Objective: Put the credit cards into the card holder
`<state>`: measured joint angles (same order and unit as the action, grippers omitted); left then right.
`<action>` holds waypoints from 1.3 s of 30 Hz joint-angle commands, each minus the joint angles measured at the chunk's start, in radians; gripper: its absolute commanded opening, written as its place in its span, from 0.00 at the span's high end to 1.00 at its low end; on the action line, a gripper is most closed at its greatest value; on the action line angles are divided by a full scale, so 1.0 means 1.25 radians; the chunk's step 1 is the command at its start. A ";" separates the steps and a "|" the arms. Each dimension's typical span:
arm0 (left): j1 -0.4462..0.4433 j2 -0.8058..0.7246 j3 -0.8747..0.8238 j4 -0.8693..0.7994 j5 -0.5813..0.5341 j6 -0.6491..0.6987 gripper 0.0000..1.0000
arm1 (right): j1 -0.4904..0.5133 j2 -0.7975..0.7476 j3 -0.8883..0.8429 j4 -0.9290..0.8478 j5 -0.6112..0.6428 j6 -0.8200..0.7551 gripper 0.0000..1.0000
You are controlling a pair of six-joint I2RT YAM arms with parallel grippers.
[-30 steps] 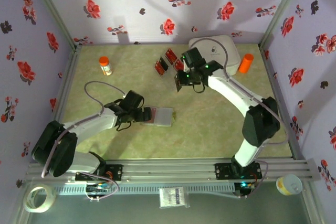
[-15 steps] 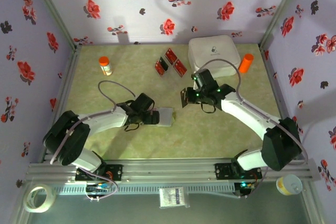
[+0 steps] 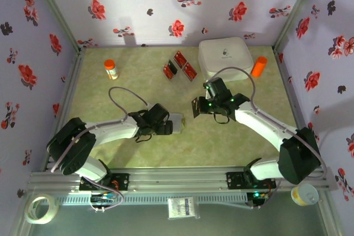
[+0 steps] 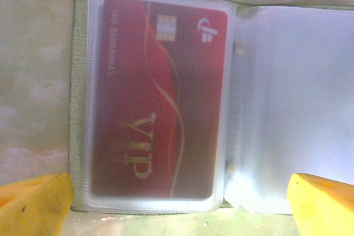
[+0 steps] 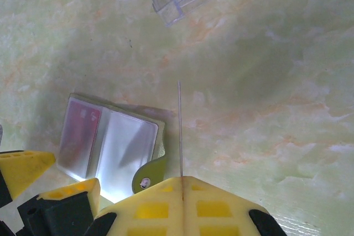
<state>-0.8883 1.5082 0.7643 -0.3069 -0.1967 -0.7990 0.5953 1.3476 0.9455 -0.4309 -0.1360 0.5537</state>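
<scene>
Table (image 3: 232, 136) surface: green marbled. Left gripper (image 3: 167, 127) hovers over card holder (image 3: 177, 121), fingers (image 4: 33, 205) released wide. Right gripper (image 3: 196, 108), clenched, grasps one credit card (image 5: 180, 131) edge-on. Holder lies open near table centre, red card (image 4: 157, 98) in left sleeve. Four credit cards (image 3: 180, 59) lie near far edge.

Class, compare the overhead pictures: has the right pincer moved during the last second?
Yes. The right pincer, gripping a credit card, has moved away from the white box toward the arm bases.
</scene>
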 commanded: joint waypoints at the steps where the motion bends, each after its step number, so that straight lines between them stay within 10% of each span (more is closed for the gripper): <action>1: -0.020 0.005 0.017 0.000 -0.033 -0.036 0.00 | -0.006 -0.028 -0.012 0.008 -0.008 -0.004 1.00; 24: -0.092 -0.053 0.030 -0.037 -0.073 -0.078 0.00 | -0.007 -0.062 -0.029 0.033 -0.024 0.025 1.00; 39: 0.120 -0.127 0.041 -0.138 -0.052 0.076 0.00 | 0.066 -0.079 -0.180 0.382 -0.083 0.209 1.00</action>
<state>-0.7734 1.3575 0.8055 -0.4381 -0.2588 -0.7784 0.6460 1.2526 0.7490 -0.0944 -0.2375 0.7448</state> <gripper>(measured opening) 0.997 0.062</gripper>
